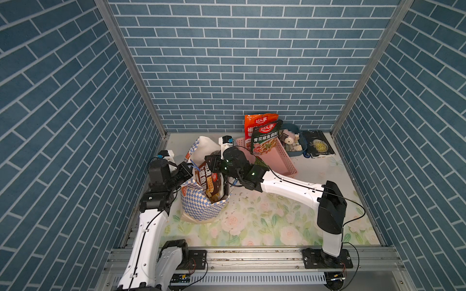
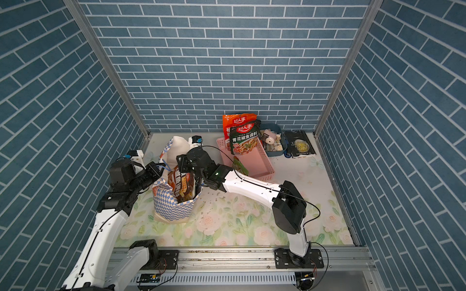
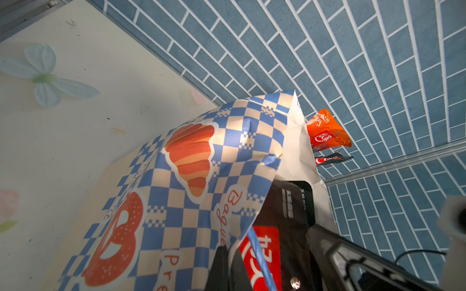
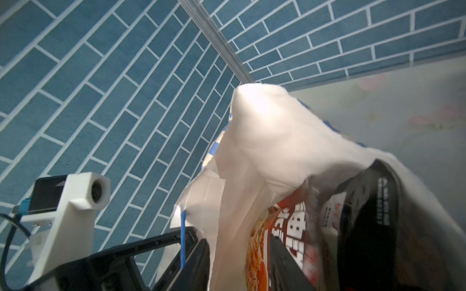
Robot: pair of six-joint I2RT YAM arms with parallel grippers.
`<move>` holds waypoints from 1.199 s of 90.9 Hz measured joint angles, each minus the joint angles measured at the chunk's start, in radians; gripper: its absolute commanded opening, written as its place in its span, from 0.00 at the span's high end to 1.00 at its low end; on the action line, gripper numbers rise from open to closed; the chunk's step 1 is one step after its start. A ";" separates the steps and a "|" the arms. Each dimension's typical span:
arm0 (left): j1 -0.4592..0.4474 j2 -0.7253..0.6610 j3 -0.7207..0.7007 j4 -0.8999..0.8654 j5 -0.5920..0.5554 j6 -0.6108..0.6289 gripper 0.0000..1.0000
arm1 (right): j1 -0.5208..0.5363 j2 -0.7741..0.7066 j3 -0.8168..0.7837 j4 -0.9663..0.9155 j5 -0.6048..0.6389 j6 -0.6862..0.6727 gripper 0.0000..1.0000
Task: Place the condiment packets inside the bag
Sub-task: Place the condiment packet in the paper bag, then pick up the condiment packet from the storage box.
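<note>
The blue-and-white checkered bag (image 1: 201,209) (image 2: 174,209) stands at the left of the floral mat with its mouth open. A black condiment packet (image 1: 209,181) (image 2: 180,185) (image 3: 285,221) (image 4: 292,226) stands inside it and sticks out above the rim. My left gripper (image 1: 190,166) (image 3: 230,267) is shut on the bag's near rim beside a blue cord handle. At the bag's mouth, my right gripper (image 1: 214,172) (image 4: 240,267) is open, with the bag's white wall and the packet's edge between its parted fingers. An orange-red packet (image 1: 261,123) (image 3: 327,131) and a green one (image 1: 266,141) stand in the pink basket.
The pink perforated basket (image 1: 282,163) lies at the back right, with something green (image 1: 261,162) low at its near end. To the right of the basket sit a blue tub (image 1: 293,141) of small pale items and a black book (image 1: 319,144). Blue brick walls close in three sides.
</note>
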 measured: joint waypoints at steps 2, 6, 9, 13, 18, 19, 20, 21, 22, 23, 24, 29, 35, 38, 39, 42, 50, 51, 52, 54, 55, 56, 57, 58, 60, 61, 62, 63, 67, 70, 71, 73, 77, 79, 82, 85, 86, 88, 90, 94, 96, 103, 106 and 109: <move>0.000 0.000 0.000 0.000 0.000 0.000 1.00 | 0.000 0.000 0.010 -0.006 0.000 -0.012 0.43; 0.000 0.000 0.000 0.000 0.000 0.000 1.00 | 0.000 -0.002 0.028 -0.013 -0.001 -0.040 0.40; 0.000 0.000 0.000 0.000 0.000 0.000 1.00 | 0.000 -0.006 0.039 -0.019 -0.001 -0.066 0.39; 0.000 0.000 0.000 0.000 -0.002 0.000 1.00 | 0.000 -0.016 0.042 -0.025 0.000 -0.100 0.38; 0.000 0.000 0.000 0.000 -0.002 0.000 1.00 | -0.001 -0.037 0.042 -0.042 0.007 -0.143 0.37; 0.000 0.000 0.000 0.000 -0.002 0.000 1.00 | -0.002 -0.041 0.042 -0.047 0.010 -0.151 0.36; 0.000 0.000 0.000 0.000 -0.002 0.000 1.00 | -0.003 -0.046 0.042 -0.050 0.011 -0.159 0.36; 0.000 0.000 0.000 0.000 -0.001 0.000 1.00 | -0.004 -0.052 0.042 -0.055 0.015 -0.165 0.36; 0.000 0.000 0.000 0.000 0.000 0.000 1.00 | -0.007 -0.059 0.041 -0.061 0.018 -0.172 0.36; 0.000 0.000 0.000 0.000 0.000 0.000 1.00 | -0.007 -0.065 0.040 -0.065 0.019 -0.180 0.35; 0.000 0.000 0.000 0.000 0.001 0.000 1.00 | -0.009 -0.073 0.038 -0.071 0.023 -0.185 0.35; 0.000 0.001 0.000 0.000 0.006 0.001 1.00 | -0.021 -0.119 0.014 -0.086 0.027 -0.207 0.33; 0.000 0.003 0.000 0.000 0.010 0.004 1.00 | -0.060 -0.192 -0.037 -0.101 0.027 -0.225 0.29; 0.000 0.003 0.000 0.000 0.011 0.005 1.00 | -0.096 -0.233 -0.066 -0.116 0.027 -0.234 0.28; 0.000 0.003 0.000 0.000 0.013 0.006 1.00 | -0.111 -0.246 -0.075 -0.123 0.027 -0.236 0.28; 0.001 0.004 0.000 0.000 0.014 0.008 1.00 | -0.156 -0.281 -0.101 -0.133 0.024 -0.239 0.28; 0.001 0.004 0.001 0.000 0.019 0.014 1.00 | -0.316 -0.355 -0.177 -0.150 0.006 -0.236 0.27; 0.001 0.004 0.001 0.000 0.020 0.015 1.00 | -0.333 -0.361 -0.185 -0.152 0.005 -0.235 0.26; 0.001 0.004 0.001 0.000 0.021 0.015 1.00 | -0.359 -0.370 -0.198 -0.153 0.004 -0.232 0.25; 0.001 0.004 0.001 0.000 0.021 0.016 1.00 | -0.399 -0.380 -0.217 -0.155 0.003 -0.229 0.23; 0.001 0.004 0.001 0.000 0.022 0.016 1.00 | -0.419 -0.383 -0.227 -0.155 0.001 -0.225 0.22; 0.001 0.004 0.001 0.000 0.022 0.017 1.00 | -0.438 -0.387 -0.236 -0.155 0.000 -0.224 0.20; 0.001 0.004 0.001 0.000 0.023 0.018 1.00 | -0.455 -0.390 -0.245 -0.156 0.000 -0.223 0.19; 0.001 0.004 0.001 0.000 0.023 0.018 1.00 | -0.473 -0.393 -0.254 -0.156 -0.003 -0.213 0.19; 0.001 0.004 0.001 0.000 0.024 0.019 1.00 | -0.507 -0.397 -0.272 -0.157 -0.006 -0.209 0.17; 0.001 0.004 0.001 0.000 0.024 0.019 1.00 | -0.521 -0.397 -0.279 -0.157 -0.011 -0.201 0.17; 0.001 0.004 0.001 0.000 0.024 0.019 1.00 | -0.533 -0.397 -0.286 -0.157 -0.013 -0.200 0.16; 0.001 0.004 0.001 0.000 0.025 0.019 1.00 | -0.542 -0.397 -0.291 -0.157 -0.015 -0.200 0.15; 0.002 0.004 0.001 0.000 0.025 0.019 1.00 | -0.581 -0.396 -0.317 -0.151 -0.032 -0.177 0.13; 0.002 0.005 0.001 0.000 0.025 0.019 1.00 | -0.599 -0.394 -0.329 -0.148 -0.042 -0.169 0.11; 0.002 0.005 0.001 0.000 0.026 0.019 1.00 | -0.603 -0.393 -0.331 -0.147 -0.046 -0.164 0.11; 0.002 0.005 0.001 0.000 0.026 0.019 1.00 | -0.611 -0.387 -0.332 -0.144 -0.053 -0.153 0.10; 0.002 0.004 0.001 0.000 0.028 0.019 1.00 | -0.621 -0.371 -0.325 -0.127 -0.067 -0.139 0.08; 0.002 0.004 0.001 0.000 0.029 0.019 1.00 | -0.624 -0.356 -0.315 -0.116 -0.077 -0.127 0.07; 0.002 0.004 0.001 0.000 0.029 0.019 1.00 | -0.630 -0.335 -0.297 -0.106 -0.089 -0.116 0.06; 0.002 0.004 0.001 0.000 0.029 0.019 1.00 | -0.635 -0.305 -0.272 -0.090 -0.101 -0.101 0.04; 0.002 0.004 0.001 0.000 0.029 0.019 1.00 | -0.636 -0.296 -0.264 -0.086 -0.105 -0.095 0.04; 0.002 0.004 0.001 0.000 0.030 0.019 1.00 | -0.638 -0.277 -0.250 -0.076 -0.113 -0.085 0.04; 0.002 0.004 0.001 0.000 0.030 0.019 1.00 | -0.640 -0.259 -0.235 -0.067 -0.119 -0.076 0.04; 0.002 0.004 0.001 0.000 0.031 0.019 1.00 | -0.643 -0.218 -0.207 -0.045 -0.136 -0.050 0.04; 0.002 0.004 0.001 0.000 0.032 0.019 1.00 | -0.644 -0.201 -0.198 -0.037 -0.140 -0.042 0.03; 0.002 0.004 0.001 0.000 0.032 0.019 1.00 | -0.646 -0.141 -0.161 -0.019 -0.155 0.005 0.03; 0.002 0.004 0.001 0.000 0.032 0.019 1.00 | -0.647 -0.116 -0.145 -0.014 -0.160 0.024 0.04; 0.002 0.004 0.001 0.000 0.032 0.019 1.00 | -0.649 -0.090 -0.127 -0.010 -0.167 0.046 0.04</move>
